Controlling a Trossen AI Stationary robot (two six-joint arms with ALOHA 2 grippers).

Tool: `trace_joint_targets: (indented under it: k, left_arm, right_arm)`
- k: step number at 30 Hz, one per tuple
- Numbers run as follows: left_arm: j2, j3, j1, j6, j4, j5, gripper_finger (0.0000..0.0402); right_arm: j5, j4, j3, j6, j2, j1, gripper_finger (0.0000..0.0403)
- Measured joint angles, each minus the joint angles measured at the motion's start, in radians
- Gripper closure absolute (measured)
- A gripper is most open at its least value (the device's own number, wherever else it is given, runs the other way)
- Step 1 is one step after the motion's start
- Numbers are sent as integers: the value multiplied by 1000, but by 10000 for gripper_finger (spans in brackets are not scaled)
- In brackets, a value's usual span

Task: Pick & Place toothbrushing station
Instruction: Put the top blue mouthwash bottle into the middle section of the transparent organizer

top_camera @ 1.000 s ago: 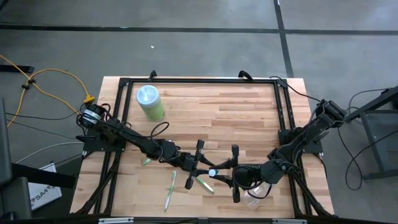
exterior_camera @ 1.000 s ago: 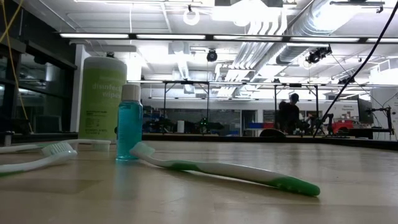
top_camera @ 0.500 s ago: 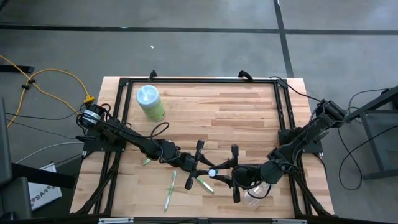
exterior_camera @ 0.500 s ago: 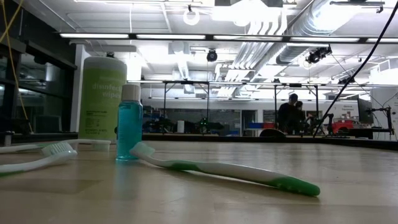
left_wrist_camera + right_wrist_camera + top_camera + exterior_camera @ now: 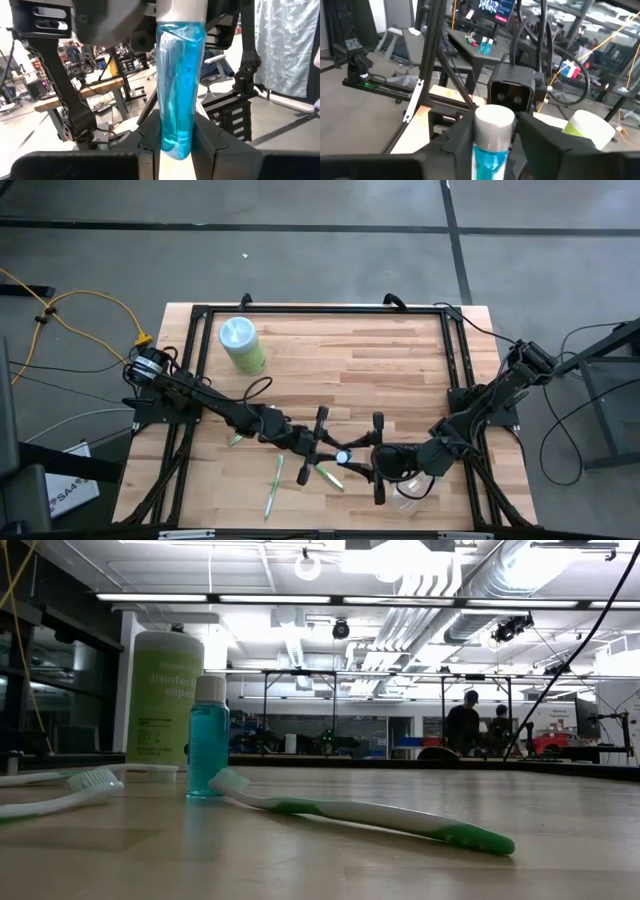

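Left gripper [image 5: 330, 452] and right gripper [image 5: 362, 462] meet nose to nose near the front middle of the table, with the small blue tube [image 5: 342, 457] between them. From above, only its round white cap shows.

The left wrist view gives what the high view cannot: the tube stands upright with clear blue liquid inside, and its lower end is pinched between the two dark fingers [image 5: 147, 150], which press on both sides. In the right wrist view that arm's own fingers [image 5: 455, 142] are letting go of the tube just under the cap, so only the left gripper holds it.

The low view shows a second blue tube standing on the wood in front of the pale-green canister [image 5: 165, 700]. A green-and-white toothbrush [image 5: 360, 812] lies with its bristled head near the tube's foot, and a white one [image 5: 60, 797] lies beside them.

Only the high view places the rest of the set:
- One green toothbrush [image 5: 275, 485] lies near the front edge.
- A second [image 5: 328, 477] lies just under the left gripper.
- A third [image 5: 236, 440] lies beside the left arm.
- The clear plastic cup [image 5: 410, 492] sits by the right arm, close to the front edge.

The canister stands well apart, towards the back left.

The butcher-block table [image 5: 400, 370] is ringed by a black frame [image 5: 320, 309] and stands on grey concrete, where a yellow cable [image 5: 60, 305] trails. Beyond it the low view shows a workshop with strip lights and ducting — and two people [image 5: 465, 722] far off.
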Motion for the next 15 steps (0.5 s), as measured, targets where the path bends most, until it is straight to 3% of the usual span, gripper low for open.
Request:
trace_joint_targets:
  k: [8,15]
  left_arm:
    - [0,0,0,-66,-75,1,340]
    - [0,0,0,-153,-168,0,340]
  right_arm:
    - [-32,-173,0,188,-44,-5,226]
    - [-223,-324,0,400,-107,-55,231]
